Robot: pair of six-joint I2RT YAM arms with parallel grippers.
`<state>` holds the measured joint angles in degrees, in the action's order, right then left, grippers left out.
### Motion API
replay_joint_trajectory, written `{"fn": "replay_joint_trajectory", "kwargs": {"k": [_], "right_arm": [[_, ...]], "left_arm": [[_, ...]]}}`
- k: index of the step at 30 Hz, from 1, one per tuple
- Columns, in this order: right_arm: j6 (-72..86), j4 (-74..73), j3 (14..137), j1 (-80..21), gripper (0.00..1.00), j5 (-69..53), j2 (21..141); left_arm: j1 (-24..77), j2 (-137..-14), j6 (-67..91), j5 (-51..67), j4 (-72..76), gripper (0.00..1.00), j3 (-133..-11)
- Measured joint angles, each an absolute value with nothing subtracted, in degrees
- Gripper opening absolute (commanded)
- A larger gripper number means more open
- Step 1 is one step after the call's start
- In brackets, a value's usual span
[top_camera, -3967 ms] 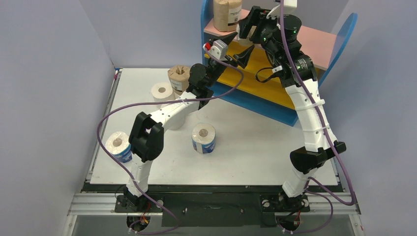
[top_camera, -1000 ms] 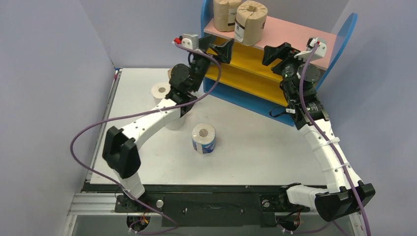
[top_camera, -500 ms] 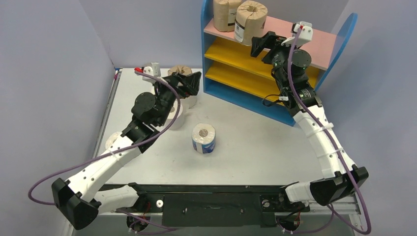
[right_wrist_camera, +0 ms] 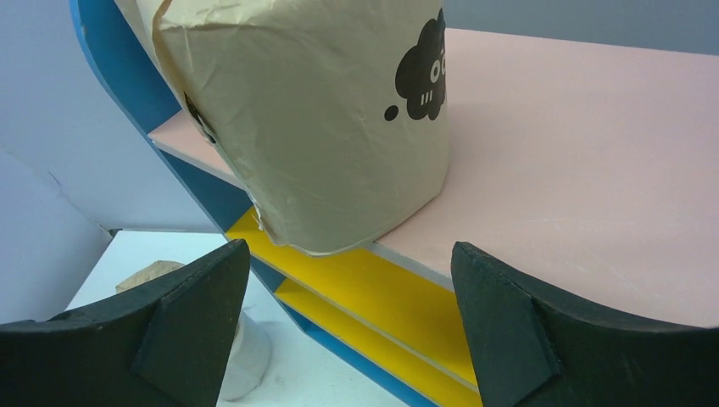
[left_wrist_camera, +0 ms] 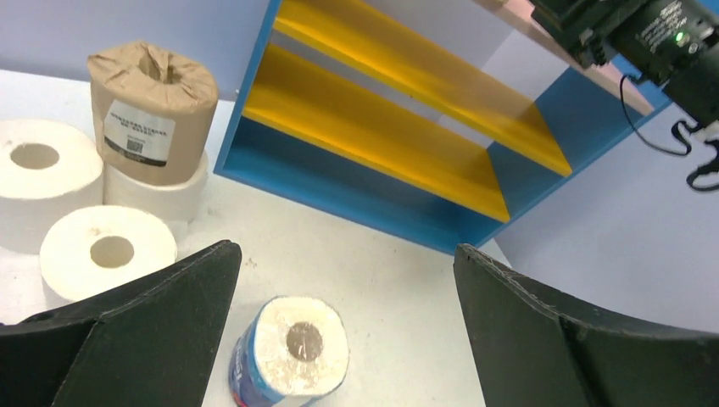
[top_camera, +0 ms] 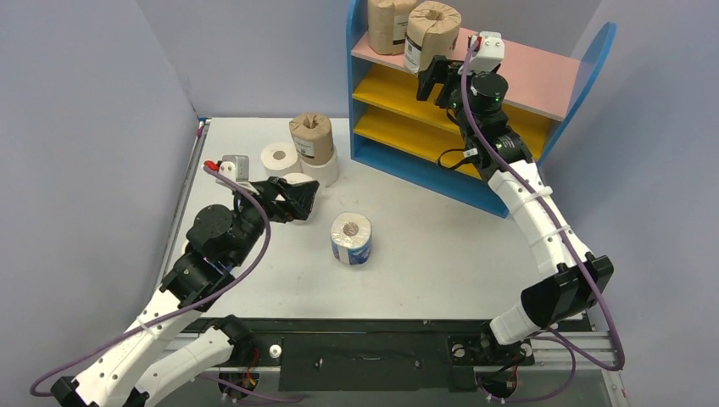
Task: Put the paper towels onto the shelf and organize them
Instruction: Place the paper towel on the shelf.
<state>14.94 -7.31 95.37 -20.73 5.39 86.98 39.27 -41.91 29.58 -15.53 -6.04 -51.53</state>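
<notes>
Left tool spread wide, empty, well above the counter. Blue-wrapped roll upright on end, core vertical, just right of and nearer than those fingertips; closest to the left arm. From the left wrist, framed low between the fingers; from above, well apart from the shelf. Right tool spread, empty, up at the pink top board beside two brown rolls. One right at the front edge, clear from the right wrist and from above.

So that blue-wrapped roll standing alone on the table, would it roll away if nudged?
Probably not: the blue-wrapped roll stands on its flat end, core up, so it would likely slide. Being wound paper with a hollow core, it is probably light and squashy.
</notes>
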Motion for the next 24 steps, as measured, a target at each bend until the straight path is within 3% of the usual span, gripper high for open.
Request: {"fn": "replay_joint_trajectory", "kwargs": {"k": [10,24], "right_arm": [[11.9,-5.0,96.4,-21.8,0.86,7.4,89.8],[11.0,-5.7,104.2,-22.2,0.86,9.4,95.9]], "left_arm": [[39.3,-32.1,31.4,-13.7,-12.4,0.96,-40.7],[39.3,-28.4,32.3,-14.1,-15.3,0.96,-37.3]]}}
